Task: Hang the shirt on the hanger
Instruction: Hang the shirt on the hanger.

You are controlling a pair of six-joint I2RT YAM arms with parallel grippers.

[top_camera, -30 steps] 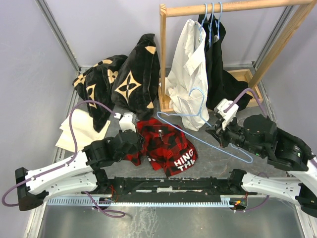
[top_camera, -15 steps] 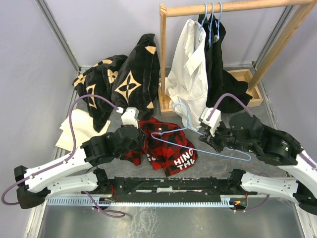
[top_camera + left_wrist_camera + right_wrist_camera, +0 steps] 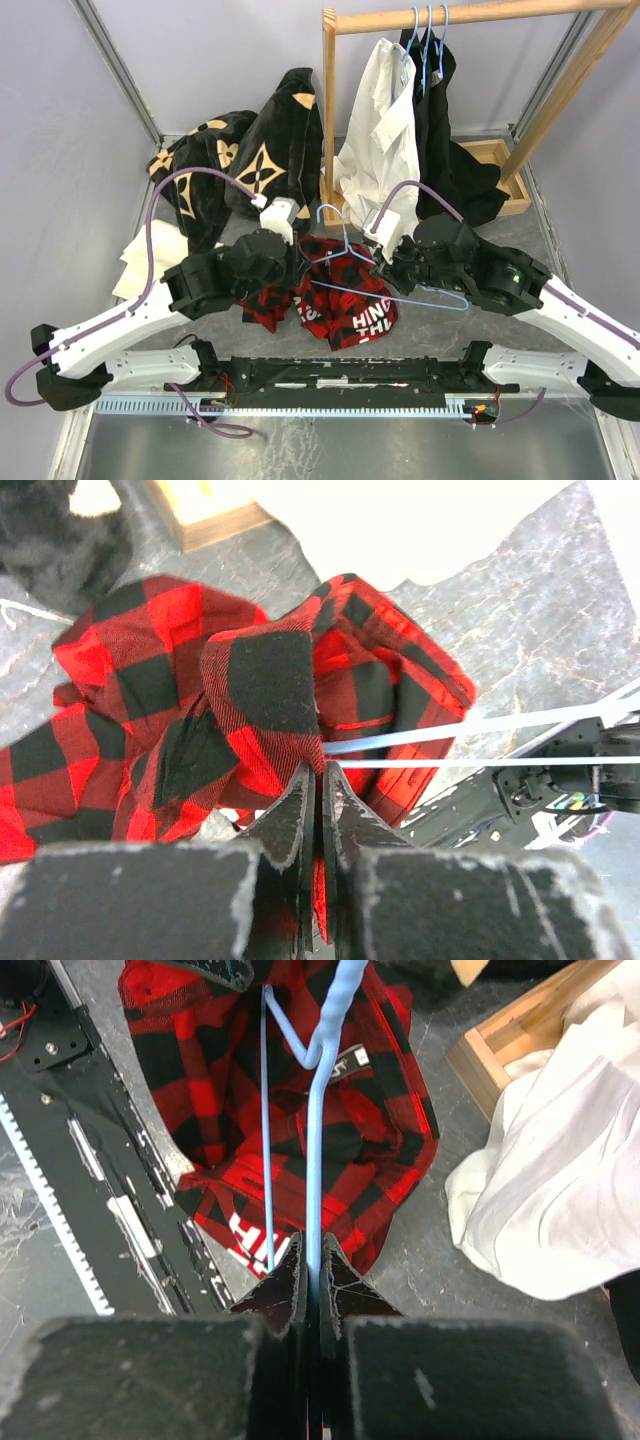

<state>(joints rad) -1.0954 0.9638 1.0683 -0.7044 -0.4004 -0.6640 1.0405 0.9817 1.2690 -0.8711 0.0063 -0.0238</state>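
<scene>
The red-and-black plaid shirt (image 3: 340,300) lies crumpled on the grey table, white lettering toward the front; it also shows in the left wrist view (image 3: 200,680) and the right wrist view (image 3: 300,1110). My left gripper (image 3: 290,258) is shut on a fold of the shirt and holds it raised, its jaws (image 3: 320,772) pinching red cloth. My right gripper (image 3: 388,262) is shut on the light-blue wire hanger (image 3: 385,285), held over the shirt with its hook (image 3: 332,215) pointing back. The hanger wire (image 3: 318,1130) runs out between my right jaws. Its wires (image 3: 480,742) cross the left wrist view.
A wooden clothes rail (image 3: 330,120) stands at the back right with a white shirt (image 3: 380,150) and a dark garment on blue hangers. Black fabric with tan flowers (image 3: 250,160) lies at back left. White cloth (image 3: 150,265) lies at left. The black base rail (image 3: 340,370) runs along the front.
My right gripper has carried the hanger left, over the shirt. My left gripper has moved right and back, lifting a fold of the shirt toward the hanger.
</scene>
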